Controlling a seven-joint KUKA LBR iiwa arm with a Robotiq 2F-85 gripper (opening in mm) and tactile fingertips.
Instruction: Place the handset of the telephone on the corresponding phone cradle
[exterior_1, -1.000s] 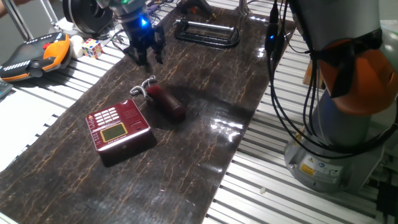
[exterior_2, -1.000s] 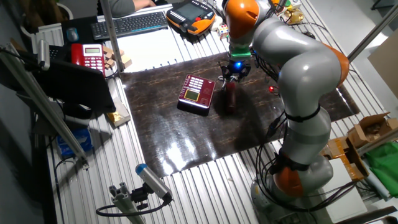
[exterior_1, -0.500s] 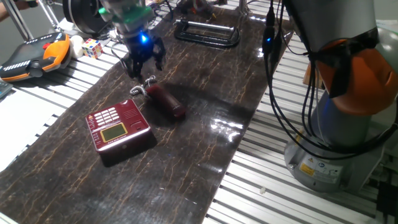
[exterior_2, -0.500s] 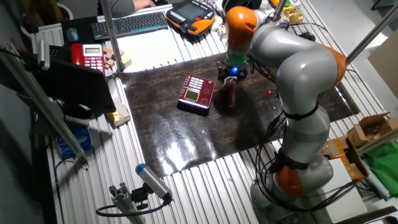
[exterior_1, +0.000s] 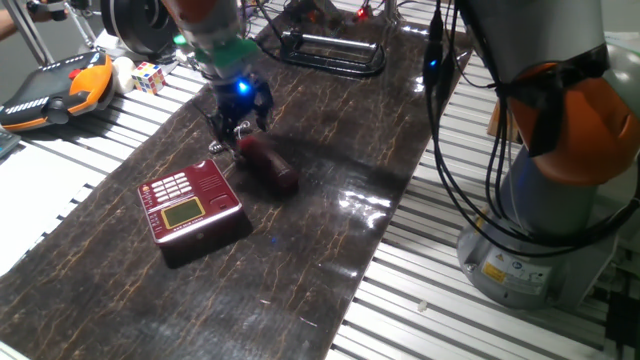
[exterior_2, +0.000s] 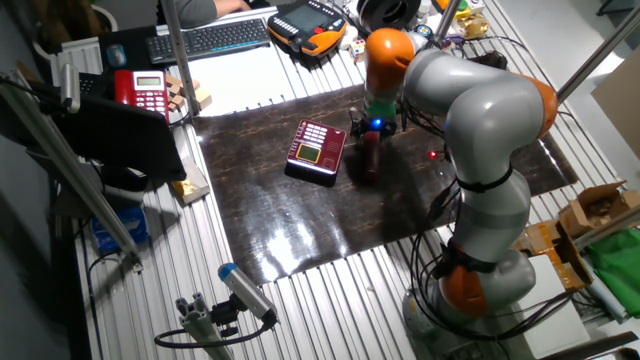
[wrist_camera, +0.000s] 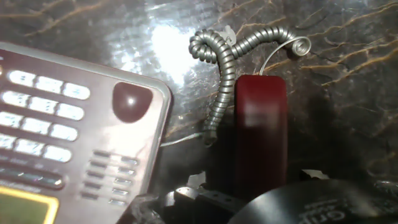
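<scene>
the telephone (exterior_1: 190, 207) is seen left of the gripper (exterior_1: 238, 121), its phone cradle (wrist_camera: 134, 124) unoccupied. the handset (wrist_camera: 260, 134) lies on the mat directly beneath the gripper, not yet lifted; grasp, carry and seating are judged outstanding. the jaws are open. the handset is dark red and glossy, with coiled silver cord (wrist_camera: 227, 65) at its far end.

A dark marbled mat (exterior_1: 300, 230) covers a slatted metal table (exterior_1: 430, 300) (glare patches showing).
</scene>
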